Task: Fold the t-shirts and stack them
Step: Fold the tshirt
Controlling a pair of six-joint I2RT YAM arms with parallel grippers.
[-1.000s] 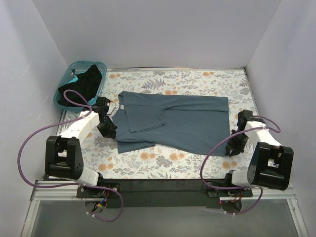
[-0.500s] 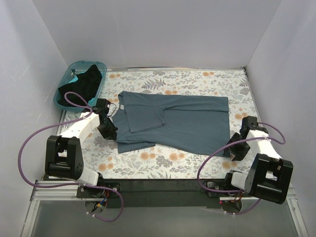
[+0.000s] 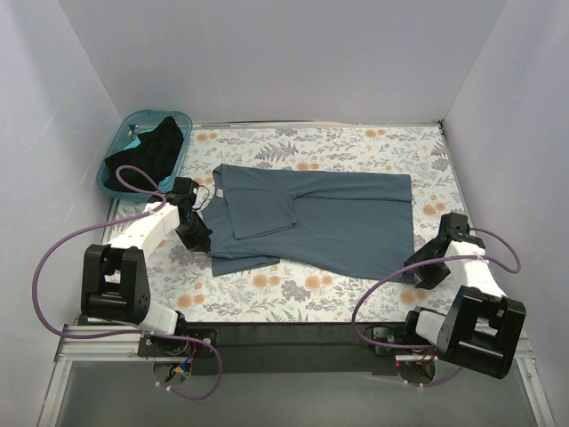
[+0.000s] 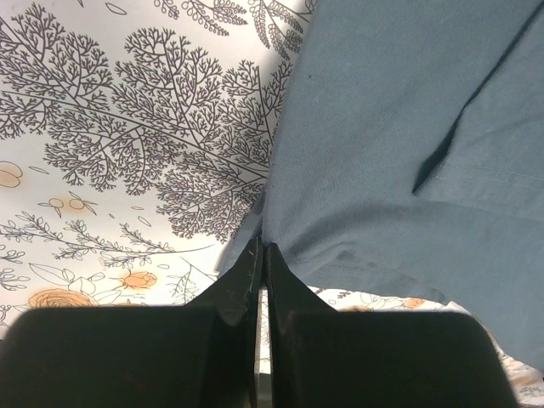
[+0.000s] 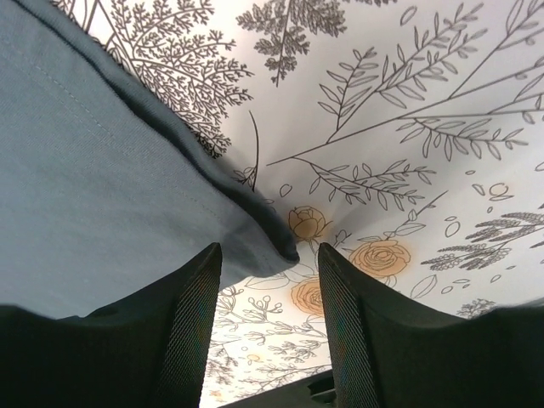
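A slate blue-grey t-shirt (image 3: 320,216) lies flat and partly folded on the floral table, neck to the left. My left gripper (image 3: 201,240) is shut on its near left edge (image 4: 280,229); in the left wrist view the fingertips (image 4: 260,255) pinch the cloth. My right gripper (image 3: 420,271) is open just beside the tee's near right corner (image 5: 272,242), one finger on each side of it in the right wrist view (image 5: 268,280). A black t-shirt (image 3: 151,149) lies bunched in the teal basket (image 3: 114,147) at the far left.
The floral cloth (image 3: 302,289) covers the table between white walls. The teal basket stands at the far left corner. A dark strip (image 3: 284,334) runs along the near edge between the arm bases. Purple cables loop beside both arms.
My right gripper has turned in place beside the tee's near right corner. The left gripper has stayed in place at the tee's left edge.
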